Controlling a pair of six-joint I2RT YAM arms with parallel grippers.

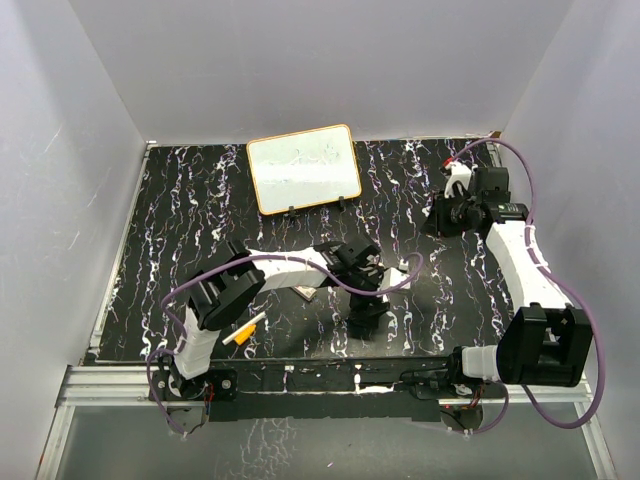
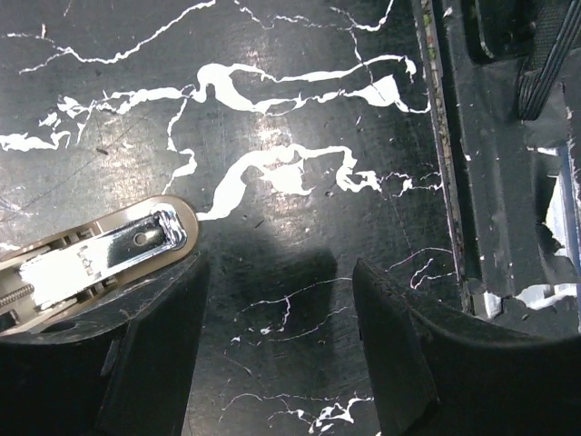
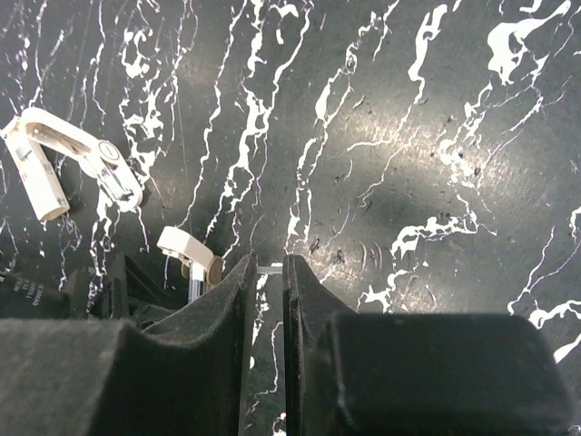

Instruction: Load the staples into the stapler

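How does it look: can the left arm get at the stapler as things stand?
Probably yes. The left gripper is open, and the nose of the stapler lies right beside one finger, partly hidden behind it. Nothing sits between them; a small sideways shift should bracket it.

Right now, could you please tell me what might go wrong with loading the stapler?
The left pincer is open with one finger right beside the stapler and its open metal rail; closing or sliding could knock it askew. The staples are in the right gripper, so loading them beside the left arm may be cramped.
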